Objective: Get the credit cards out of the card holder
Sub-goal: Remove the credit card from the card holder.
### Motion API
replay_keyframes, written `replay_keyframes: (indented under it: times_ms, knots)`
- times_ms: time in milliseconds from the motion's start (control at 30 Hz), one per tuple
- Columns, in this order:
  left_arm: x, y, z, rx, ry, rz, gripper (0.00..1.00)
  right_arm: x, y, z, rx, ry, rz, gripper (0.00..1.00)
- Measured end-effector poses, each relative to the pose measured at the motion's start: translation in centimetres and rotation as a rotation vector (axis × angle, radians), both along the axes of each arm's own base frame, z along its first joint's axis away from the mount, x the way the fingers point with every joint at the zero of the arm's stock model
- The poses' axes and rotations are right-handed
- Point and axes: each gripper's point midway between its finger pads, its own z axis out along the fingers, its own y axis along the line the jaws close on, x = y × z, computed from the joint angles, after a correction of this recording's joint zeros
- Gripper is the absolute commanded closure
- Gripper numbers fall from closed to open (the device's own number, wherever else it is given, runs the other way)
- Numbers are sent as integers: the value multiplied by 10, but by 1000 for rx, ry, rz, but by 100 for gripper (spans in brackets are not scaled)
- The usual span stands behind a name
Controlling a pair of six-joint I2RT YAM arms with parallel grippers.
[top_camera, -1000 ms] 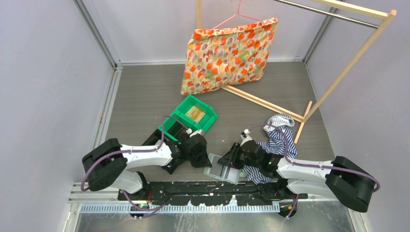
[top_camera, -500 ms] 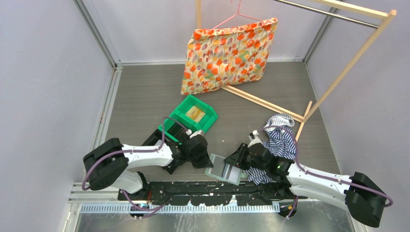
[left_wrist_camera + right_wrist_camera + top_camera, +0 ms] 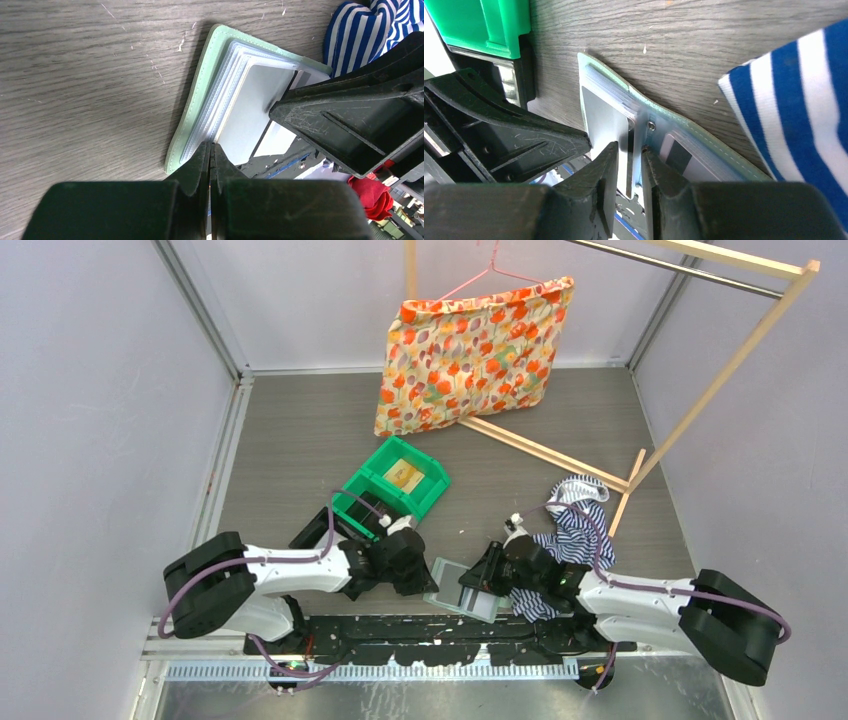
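Can't see much of the card holder (image 3: 450,586) from above. It's lying open on the tabletop (image 3: 300,440) near the front edge, half covered by both wrists. Both arms are stretched low and angled inward. The left end effector (image 3: 210,148) is fully pinched together at the holder's edge, though I can't tell if it's gripping anything. The right end effector (image 3: 628,150) is narrow, closing on a greyish-white card (image 3: 601,117) by the spine.
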Motion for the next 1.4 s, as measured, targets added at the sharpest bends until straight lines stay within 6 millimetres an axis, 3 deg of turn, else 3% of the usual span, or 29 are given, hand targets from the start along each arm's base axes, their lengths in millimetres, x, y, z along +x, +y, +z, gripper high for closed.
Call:
replay_keyframes:
  times_ms: [367,967,1167,1233,1400]
  knots:
    - [-2,0,-1,8,-5,18,99,0,-1,2,26,-8,-9,99]
    - [-11,6,-2,-12,26,48,99,-1,-10,7,84,-52,-6,99]
    - [-25,27,-11,37,48,70,99,28,-8,9,53,-50,36,99]
    - [-27,32,-11,54,46,70,100,37,-10,0,26,-17,41,99]
    - [-27,56,-9,126,16,82,95,57,18,4,57,5,180,99]
